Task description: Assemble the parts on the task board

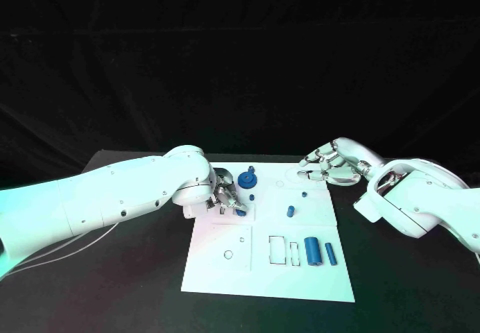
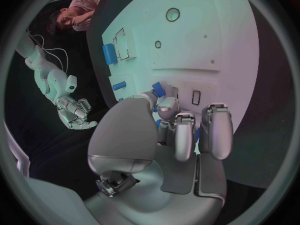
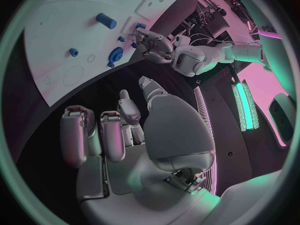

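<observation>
A small blue part [image 2: 159, 89] is held by the left hand [image 1: 224, 199] over the task board [image 1: 262, 267]. The right hand [image 1: 328, 166] is curled in, with nothing in its fingers [image 3: 112, 135].

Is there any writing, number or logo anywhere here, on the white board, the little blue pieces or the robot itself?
None that can be read.
Task board: black outlines of rectangles and circles, no letters or numbers.
Blue parts: plain, no marks.
Arms, left robot hand and right robot hand: no label legible.
Right wrist view, at the circle's rim: pale letters, cut off and too blurred to read.
</observation>
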`<state>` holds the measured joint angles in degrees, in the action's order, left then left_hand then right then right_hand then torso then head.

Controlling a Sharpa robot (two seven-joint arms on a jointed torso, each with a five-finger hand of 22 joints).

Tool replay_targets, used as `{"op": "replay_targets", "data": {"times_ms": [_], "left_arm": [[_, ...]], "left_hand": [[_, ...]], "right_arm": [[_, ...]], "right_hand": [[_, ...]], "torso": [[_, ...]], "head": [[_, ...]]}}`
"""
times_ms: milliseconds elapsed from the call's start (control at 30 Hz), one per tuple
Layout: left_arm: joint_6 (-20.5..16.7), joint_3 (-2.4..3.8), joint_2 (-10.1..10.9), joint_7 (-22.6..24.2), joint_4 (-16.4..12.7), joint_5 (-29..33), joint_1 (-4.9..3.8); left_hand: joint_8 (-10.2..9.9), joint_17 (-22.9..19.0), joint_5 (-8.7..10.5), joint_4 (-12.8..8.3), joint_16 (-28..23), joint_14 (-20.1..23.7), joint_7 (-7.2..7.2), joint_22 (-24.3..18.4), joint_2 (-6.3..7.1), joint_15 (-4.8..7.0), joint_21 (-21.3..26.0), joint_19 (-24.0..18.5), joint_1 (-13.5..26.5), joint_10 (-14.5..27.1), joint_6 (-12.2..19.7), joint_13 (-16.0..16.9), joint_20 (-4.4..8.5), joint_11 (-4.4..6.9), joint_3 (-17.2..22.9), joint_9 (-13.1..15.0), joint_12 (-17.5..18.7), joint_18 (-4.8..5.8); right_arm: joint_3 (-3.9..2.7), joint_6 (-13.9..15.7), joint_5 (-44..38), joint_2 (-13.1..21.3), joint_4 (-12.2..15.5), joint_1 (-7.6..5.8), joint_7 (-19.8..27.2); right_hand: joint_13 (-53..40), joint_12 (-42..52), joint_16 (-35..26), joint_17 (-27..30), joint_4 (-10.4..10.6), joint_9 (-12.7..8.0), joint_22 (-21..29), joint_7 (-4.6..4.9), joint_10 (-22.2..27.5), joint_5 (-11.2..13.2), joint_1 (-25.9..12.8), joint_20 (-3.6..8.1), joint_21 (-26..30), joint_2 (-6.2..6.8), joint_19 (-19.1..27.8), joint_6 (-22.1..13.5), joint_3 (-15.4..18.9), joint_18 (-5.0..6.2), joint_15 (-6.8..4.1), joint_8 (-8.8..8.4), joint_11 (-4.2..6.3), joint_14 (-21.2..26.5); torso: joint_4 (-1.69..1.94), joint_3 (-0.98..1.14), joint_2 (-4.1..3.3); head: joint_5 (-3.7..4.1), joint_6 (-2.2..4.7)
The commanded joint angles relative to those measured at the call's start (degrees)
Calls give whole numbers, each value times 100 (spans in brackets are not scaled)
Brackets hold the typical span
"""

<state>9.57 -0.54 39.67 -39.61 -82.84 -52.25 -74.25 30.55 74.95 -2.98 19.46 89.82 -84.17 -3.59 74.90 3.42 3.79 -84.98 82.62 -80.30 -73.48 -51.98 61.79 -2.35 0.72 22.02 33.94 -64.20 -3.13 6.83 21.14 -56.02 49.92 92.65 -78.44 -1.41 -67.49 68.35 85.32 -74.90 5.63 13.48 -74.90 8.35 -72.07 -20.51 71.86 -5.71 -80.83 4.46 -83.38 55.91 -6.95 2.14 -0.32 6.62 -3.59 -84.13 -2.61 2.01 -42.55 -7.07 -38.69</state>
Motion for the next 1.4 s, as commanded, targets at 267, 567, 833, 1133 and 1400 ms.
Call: {"op": "replay_targets", "data": {"times_ms": [267,567,833,1133,1400], "left_arm": [[-202,3,46,117,-55,174,-1],[-310,9,172,187,-146,141,-4],[-393,12,176,121,-173,-2,-5],[-500,11,101,-34,-148,-287,-4],[-435,11,75,-150,-121,-405,-3]], "left_hand": [[54,1505,-5,-968,18,-583,-21,393,325,-30,4,-55,183,104,112,-154,-36,-39,1349,625,173,52],[74,1505,-4,-1127,18,-583,-36,396,460,-37,5,-58,179,144,154,-220,-43,-50,1514,695,237,52],[96,1505,-5,-1204,18,-583,-46,432,523,-42,-10,-34,198,61,113,-119,-46,-55,1641,732,133,60],[143,1505,-5,-1279,18,-583,-28,520,618,-26,-51,28,361,-82,79,22,-37,-36,1909,831,-27,78],[164,1505,-4,-1294,18,-583,-14,552,629,-18,-67,52,447,-128,77,65,-31,-26,1999,877,-76,85]], "right_arm": [[0,-80,23,3,0,6,-3],[0,-62,39,19,0,6,2],[0,-53,45,23,1,6,7],[0,-44,55,20,4,7,26],[0,-43,56,19,5,12,35]], "right_hand": [[12,-46,-32,-570,19,6,-766,-6,28,-43,12,9,34,-28,34,-28,53,52,-32,36,9,-363],[12,-46,-33,-570,38,6,-767,-5,26,-54,-5,9,36,-35,33,-29,64,52,-31,39,8,-363],[15,-49,-38,-563,43,7,-765,-5,28,-56,-9,9,38,-37,34,-29,67,52,-31,40,8,-362],[18,-50,-41,-558,52,7,-764,-5,29,-59,-18,9,41,-40,35,-29,73,53,-31,42,8,-360],[17,-50,-40,-560,55,7,-759,-5,28,-60,-20,9,47,-41,39,-29,75,54,-31,43,8,-361]], "torso": [[-3,-1,3],[4,0,6],[-2,-3,3],[-7,-2,-1],[-10,0,-6]], "head": [[-12,6],[-13,21],[-25,33],[-43,34],[-50,23]]}}
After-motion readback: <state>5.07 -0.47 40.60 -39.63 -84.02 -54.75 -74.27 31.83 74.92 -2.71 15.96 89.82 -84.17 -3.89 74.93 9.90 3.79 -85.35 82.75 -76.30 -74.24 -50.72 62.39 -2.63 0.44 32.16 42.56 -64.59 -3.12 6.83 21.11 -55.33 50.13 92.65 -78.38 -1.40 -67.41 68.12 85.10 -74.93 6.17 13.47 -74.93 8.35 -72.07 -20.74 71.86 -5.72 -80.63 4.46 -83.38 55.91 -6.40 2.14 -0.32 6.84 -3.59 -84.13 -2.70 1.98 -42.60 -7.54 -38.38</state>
